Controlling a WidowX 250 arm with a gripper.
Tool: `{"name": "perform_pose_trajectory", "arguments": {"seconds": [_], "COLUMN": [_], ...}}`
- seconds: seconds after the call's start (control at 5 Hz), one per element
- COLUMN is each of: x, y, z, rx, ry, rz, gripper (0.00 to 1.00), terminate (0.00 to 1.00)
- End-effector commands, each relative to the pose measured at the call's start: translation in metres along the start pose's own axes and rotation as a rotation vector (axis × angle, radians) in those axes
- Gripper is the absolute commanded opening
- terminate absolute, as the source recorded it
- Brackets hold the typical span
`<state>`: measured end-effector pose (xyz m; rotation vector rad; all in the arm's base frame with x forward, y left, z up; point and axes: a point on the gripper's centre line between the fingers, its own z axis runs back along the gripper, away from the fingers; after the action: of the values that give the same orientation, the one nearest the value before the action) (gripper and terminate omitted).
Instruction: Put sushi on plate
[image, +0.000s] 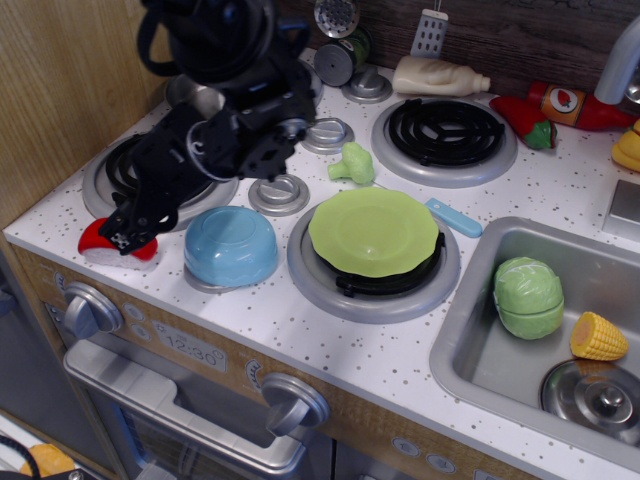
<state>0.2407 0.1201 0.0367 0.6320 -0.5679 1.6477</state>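
1. speckled toy counter filling the frame, edged by wood.
2. sitting on a burner just right of the blue bowl: green plate.
3. lying just left of that bowl: sushi, half hidden.
4. hanging over it: gripper, jaws impossible to read.

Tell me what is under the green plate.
The plate sits on a black coil burner ringed by a silver drip pan. Only the burner's front and right edge shows; its centre is covered by the plate.
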Motion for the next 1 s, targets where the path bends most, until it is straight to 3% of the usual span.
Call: {"name": "perform_pose_trajectory", "arguments": {"seconds": [0.0, 0.2, 0.4, 0.8], "x": [0.008, 0.012, 0.014, 0.006], "y": [-0.002, 0.002, 0.003, -0.002], "z": [-0.014, -0.023, -0.036, -0.041], "rx": [-0.034, -0.039, -0.050, -0.075], "ry": [0.022, 0.041, 0.073, 0.126], "rz": [0.003, -0.010, -0.005, 0.009], "gripper": [1.00, 1.00, 0.00, 0.00], "terminate": [0.00, 0.00, 0.00, 0.00]}}
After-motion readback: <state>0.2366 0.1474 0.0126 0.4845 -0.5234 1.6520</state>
